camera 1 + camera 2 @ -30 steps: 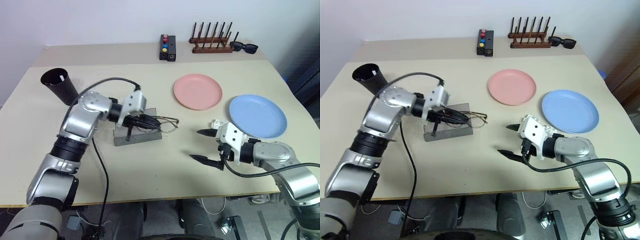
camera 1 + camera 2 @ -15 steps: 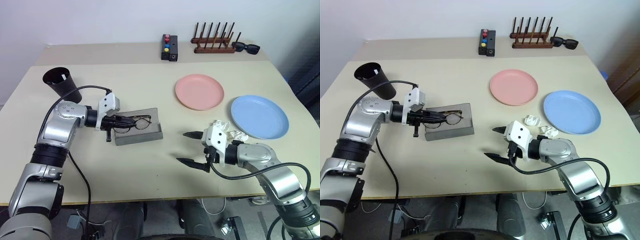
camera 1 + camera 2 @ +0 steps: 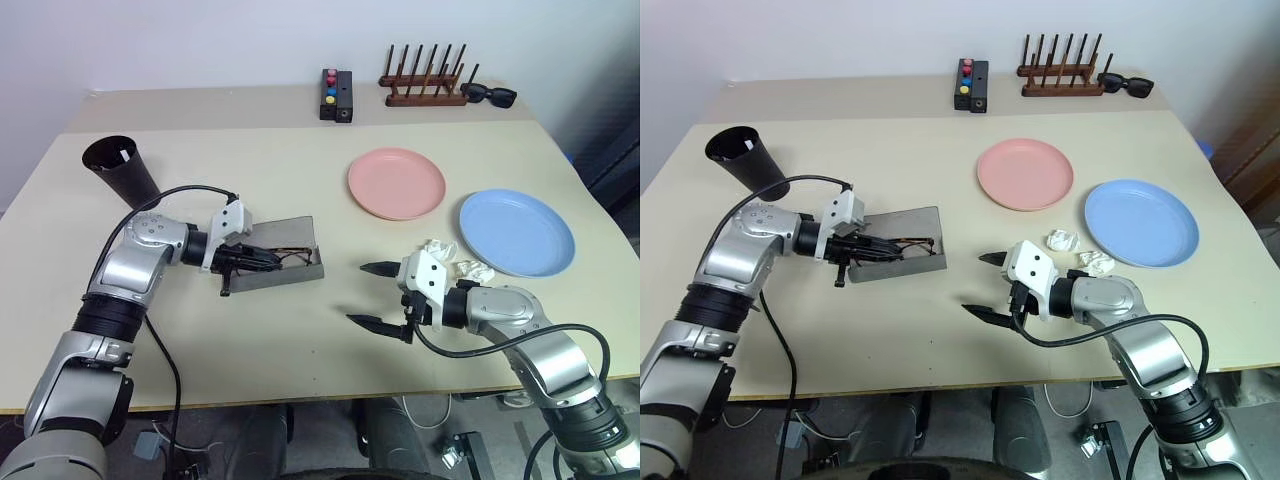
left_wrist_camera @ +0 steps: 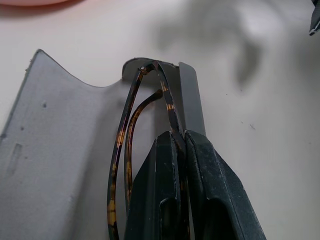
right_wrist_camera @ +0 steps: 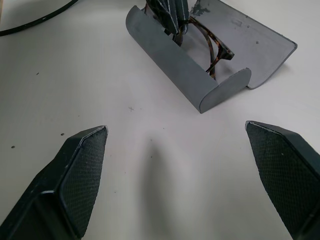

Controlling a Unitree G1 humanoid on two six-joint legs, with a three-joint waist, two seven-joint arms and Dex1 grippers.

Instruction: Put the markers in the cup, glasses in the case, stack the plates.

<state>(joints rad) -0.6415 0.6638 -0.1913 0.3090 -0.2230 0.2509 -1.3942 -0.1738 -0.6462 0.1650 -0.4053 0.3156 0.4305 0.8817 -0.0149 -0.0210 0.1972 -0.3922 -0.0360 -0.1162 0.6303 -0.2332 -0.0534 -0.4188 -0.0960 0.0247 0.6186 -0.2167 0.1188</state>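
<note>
Two plates apart on the table (image 3: 300,345), salmon pink plate (image 3: 396,183) toward the far side and light blue plate (image 3: 517,232) to its right, not yet stacked. Farther left, near the table's edge, the black cup (image 3: 121,170), upright with its rim facing up, probably with the markers already inside, though hard to tell. Near the middle, lying open, the grey case (image 3: 280,266), lid folded back flat, tray facing up to receive. Inside that tray, the glasses (image 4: 131,130), folded, one temple pinched by the left gripper (image 3: 258,260), clenched on the frame and angled low, seemingly to seat them before release. Nearer the front, spread wide and holding nothing, the right gripper (image 3: 375,296), hovering just off the case, likely ready to steady it or close the lid. Beside the blue plate, some crumpled white scraps (image 3: 455,258).
</note>
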